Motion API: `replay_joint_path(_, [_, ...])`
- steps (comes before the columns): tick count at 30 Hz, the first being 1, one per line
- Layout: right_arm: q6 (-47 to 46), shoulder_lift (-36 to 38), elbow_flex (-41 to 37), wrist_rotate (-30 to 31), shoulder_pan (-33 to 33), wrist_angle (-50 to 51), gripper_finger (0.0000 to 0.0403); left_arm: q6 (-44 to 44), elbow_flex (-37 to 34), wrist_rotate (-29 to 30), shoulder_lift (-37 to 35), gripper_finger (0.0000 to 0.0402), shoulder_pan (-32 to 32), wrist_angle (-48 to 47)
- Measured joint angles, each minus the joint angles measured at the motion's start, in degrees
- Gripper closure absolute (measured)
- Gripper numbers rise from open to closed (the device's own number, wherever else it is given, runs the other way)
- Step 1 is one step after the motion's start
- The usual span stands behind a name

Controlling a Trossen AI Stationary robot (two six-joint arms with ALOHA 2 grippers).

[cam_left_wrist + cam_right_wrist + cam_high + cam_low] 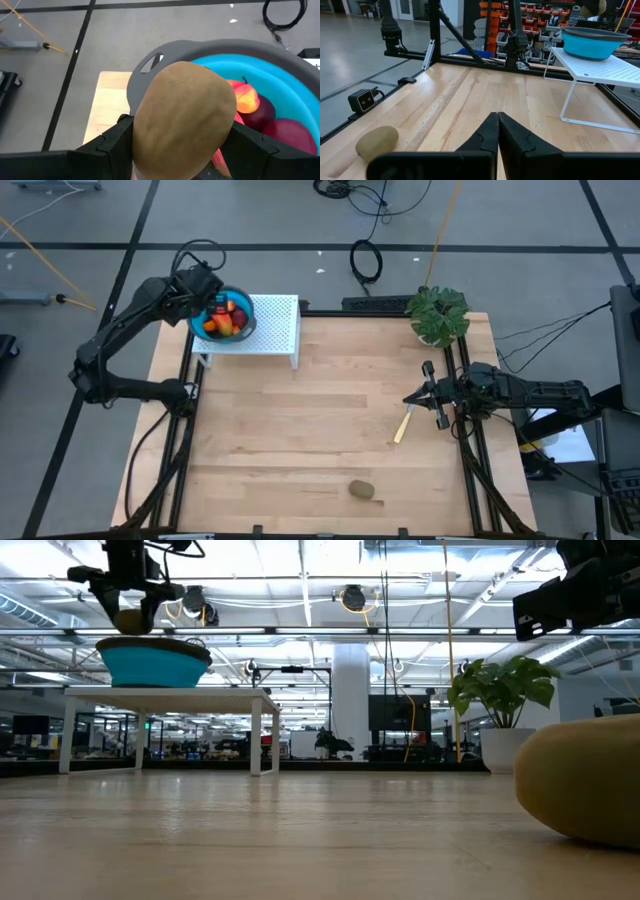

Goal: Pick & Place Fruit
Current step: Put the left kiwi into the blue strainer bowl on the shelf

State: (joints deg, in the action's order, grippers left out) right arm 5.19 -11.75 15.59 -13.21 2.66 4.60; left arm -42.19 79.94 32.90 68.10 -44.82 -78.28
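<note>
A kiwi (182, 117) is clamped between the left jaws (180, 145), its long axis running across them, and is held just above the near rim of the bowl (243, 307) on the rack (275, 330) at the tabletop's far left corner. Other fruit (224, 320) already lies in the bowl. A straight drop is judged next. A second kiwi (363, 491) lies near the front edge, closer to the right jaws (424, 393), which are clenched empty.
</note>
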Motion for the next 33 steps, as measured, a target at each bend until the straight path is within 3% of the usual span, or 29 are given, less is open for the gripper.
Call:
replay_joint_path(26, [0.0,0.0,0.0,0.2,0.0,0.0,0.0403,-2.6,-11.9,0.2,0.9,0.0156,3.7,5.1])
replay_joint_path(33, [0.0,0.0,0.0,4.7,0.0,0.0,0.0403,0.0,-11.9,-0.3,0.9,0.0156,3.7,5.1])
